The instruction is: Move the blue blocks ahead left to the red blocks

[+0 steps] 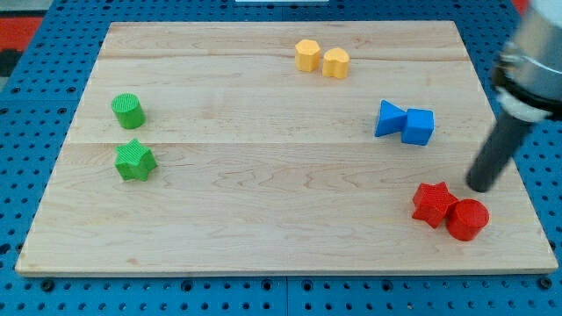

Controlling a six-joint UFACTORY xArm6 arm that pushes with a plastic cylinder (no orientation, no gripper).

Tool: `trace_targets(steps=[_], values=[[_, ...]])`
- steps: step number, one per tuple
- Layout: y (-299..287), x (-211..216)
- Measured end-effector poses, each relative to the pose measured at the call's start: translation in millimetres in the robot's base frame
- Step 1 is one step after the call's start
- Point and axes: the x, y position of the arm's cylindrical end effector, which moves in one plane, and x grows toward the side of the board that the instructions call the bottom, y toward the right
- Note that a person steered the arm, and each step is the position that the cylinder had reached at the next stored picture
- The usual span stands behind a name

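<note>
Eight blocks on wooden board (263, 219). Two blue at the view's right, touching: blue triangular block (389, 118), blue cube (419, 126) just beside it. Below them, near the view's bottom right, red star block (433, 204) touching red cylinder (467, 219). Blues and reds apart, bare wood between. My tip (481, 185) on the board just right of the red star, above the red cylinder, below and right of the blue cube (touching none). No jaws: plain rod. Elsewhere: yellow hexagonal block (307, 54), yellow heart-shaped block (335, 62), green cylinder (128, 111), green star block (135, 161).
</note>
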Motion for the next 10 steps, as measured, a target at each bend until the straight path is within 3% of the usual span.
trace_targets(steps=[2,3,4,7,8,10], values=[[87.6,-107.8],[56.8,-188.3],[-4.7,-194.9],[-69.6,-113.4],[-68.6,-81.6],[3.4,-109.1]])
